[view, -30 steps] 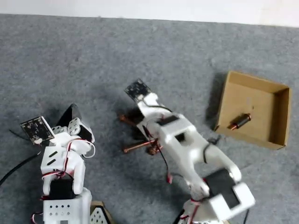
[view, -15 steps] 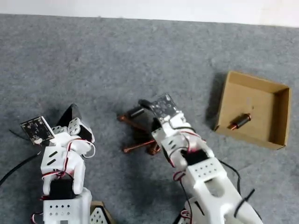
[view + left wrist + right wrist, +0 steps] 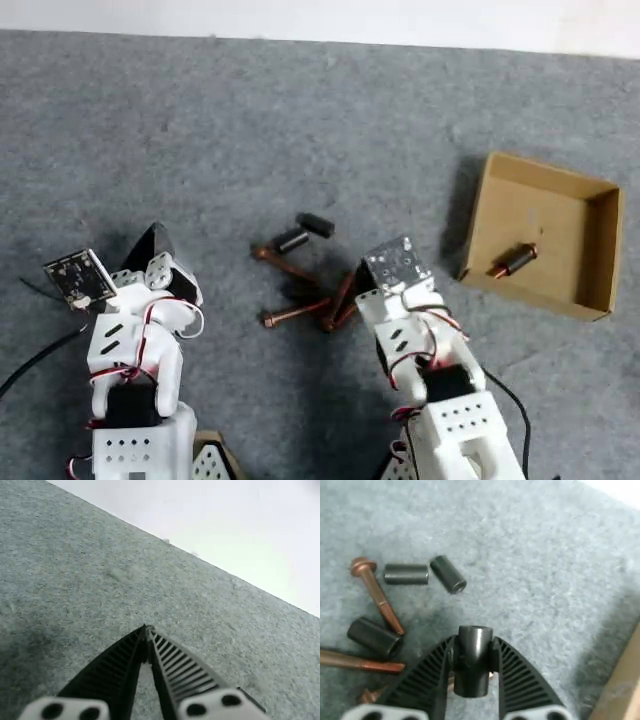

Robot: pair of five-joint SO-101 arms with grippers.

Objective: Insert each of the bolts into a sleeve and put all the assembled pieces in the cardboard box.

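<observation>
My right gripper [image 3: 472,642] is shut on a black sleeve [image 3: 472,662], held upright above the grey mat. Beyond it lie two loose black sleeves [image 3: 406,574] [image 3: 448,574], a third sleeve [image 3: 374,637] and copper bolts [image 3: 375,595] [image 3: 360,662]. From above, the bolts [image 3: 297,313] [image 3: 283,264] and two sleeves [image 3: 292,240] [image 3: 316,224] lie in a cluster just left of the right arm [image 3: 420,340]. The cardboard box [image 3: 500,190] at the right holds one assembled piece [image 3: 515,260]. My left gripper [image 3: 145,630] is shut with nothing in it, over bare mat at the left [image 3: 155,245].
The grey mat [image 3: 200,130] covers the table, with a white wall strip [image 3: 320,18] along its far edge. A corner of the box [image 3: 625,695] shows close beside the right gripper. Open mat lies between the bolt cluster and the box.
The right arm has drawn back from over the bolt cluster toward the near right, uncovering the two loose sleeves. The left arm has not moved.
</observation>
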